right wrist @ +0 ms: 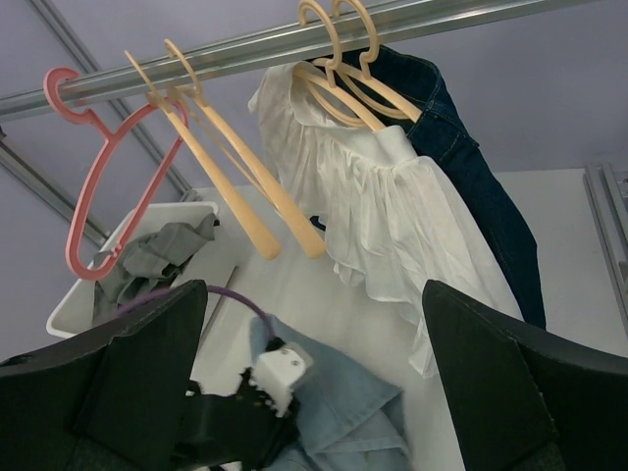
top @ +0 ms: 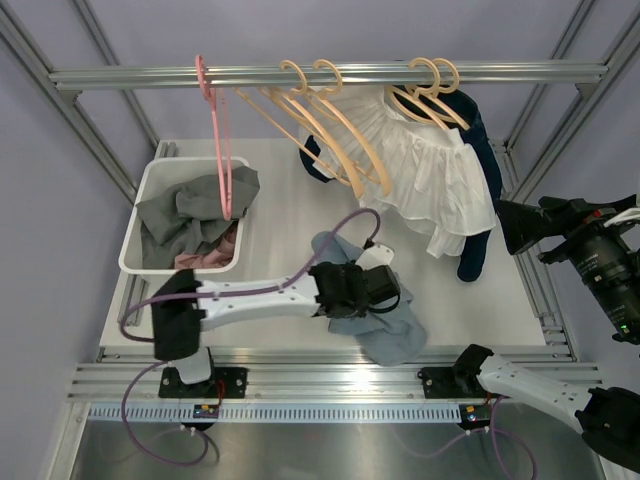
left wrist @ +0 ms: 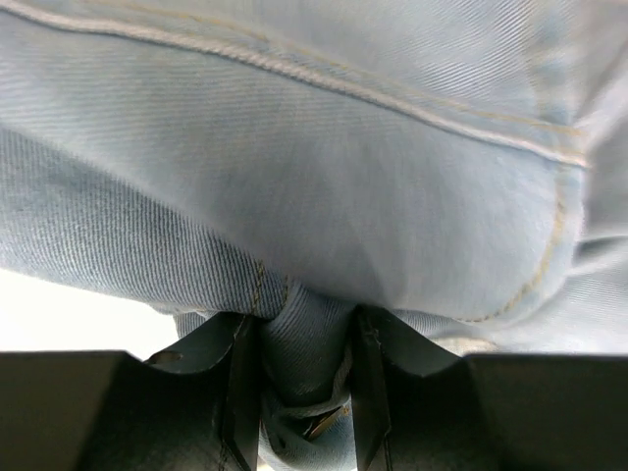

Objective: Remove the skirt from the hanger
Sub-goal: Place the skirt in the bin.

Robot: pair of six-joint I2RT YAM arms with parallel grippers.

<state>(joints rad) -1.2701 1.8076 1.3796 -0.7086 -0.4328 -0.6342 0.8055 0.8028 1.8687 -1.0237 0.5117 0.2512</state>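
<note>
Pinched between fingers of my left gripper (left wrist: 304, 343): fold of light-blue denim skirt (left wrist: 324, 186), crumpled on white table (top: 270, 215); my right gripper (right wrist: 314, 324) spread wide, holding nothing

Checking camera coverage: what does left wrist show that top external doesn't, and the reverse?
Left wrist only: the left gripper pinching a fold of the light blue denim garment, with seam stitching. Top external only: the rail, wooden hangers, white garment, and bin of clothes. Both: that denim garment and the gripper on it.
</note>
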